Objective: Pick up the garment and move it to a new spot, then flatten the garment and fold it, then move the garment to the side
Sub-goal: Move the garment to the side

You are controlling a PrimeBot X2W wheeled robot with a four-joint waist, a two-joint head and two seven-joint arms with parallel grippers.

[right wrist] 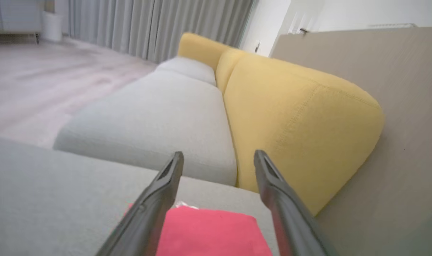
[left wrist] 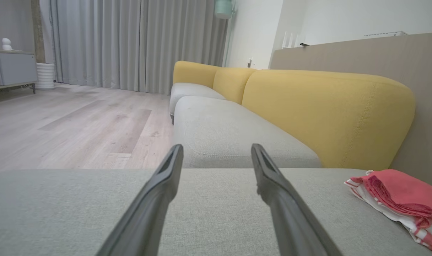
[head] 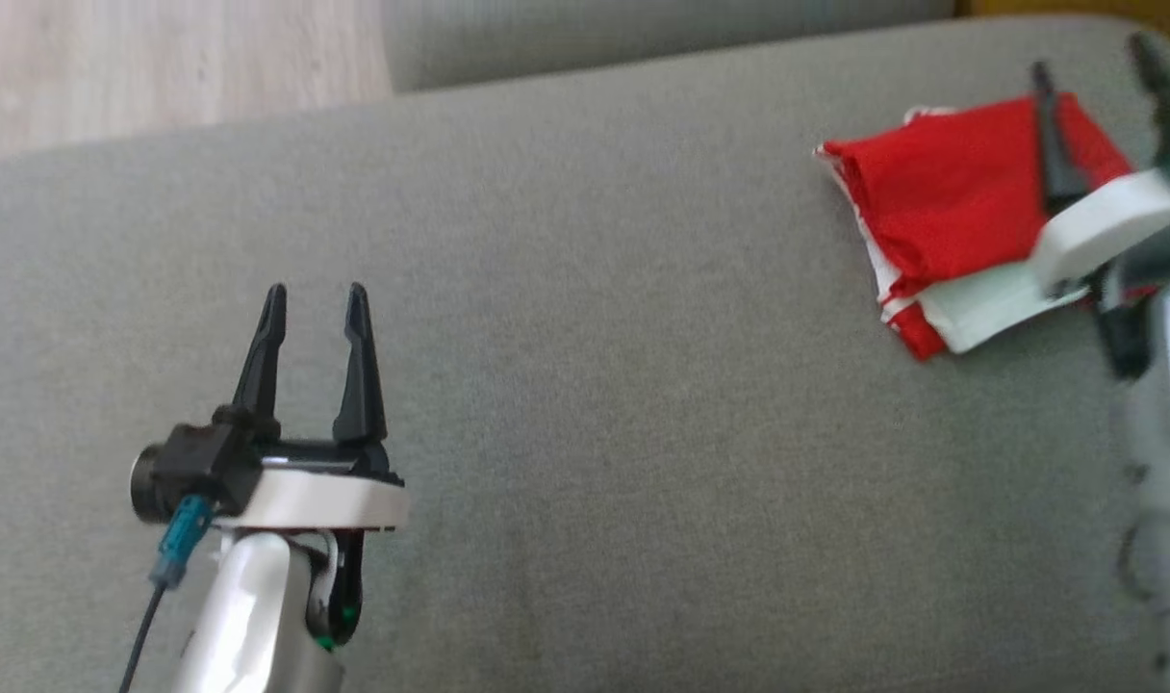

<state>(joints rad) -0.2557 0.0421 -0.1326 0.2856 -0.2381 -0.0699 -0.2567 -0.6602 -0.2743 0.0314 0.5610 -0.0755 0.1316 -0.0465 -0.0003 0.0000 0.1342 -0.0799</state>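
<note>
The folded red fabric garment [head: 941, 202] with white trim is lying as a compact stack on the grey woven sofa seat cushion [head: 595, 385], toward its far right part and near the yellow upholstered backrest [left wrist: 326, 113]. It is looking soft, light and limp, so its layers are likely to slide apart or sag if pinched at a single corner. Taking hold across the thick folded edge, through all the layers, is seeming the safer choice.

The right gripper [head: 1090, 58] is hovering over the stack, blurred in the head view, its jaws standing wide apart and gripping nothing. Whether a fingertip is touching the cloth I cannot tell.

The left gripper [head: 316, 294] is hanging well apart from the garment over bare cushion, its jaws likewise spread wide and empty. The pale wooden floor [head: 162, 67] is showing beyond the sofa.
</note>
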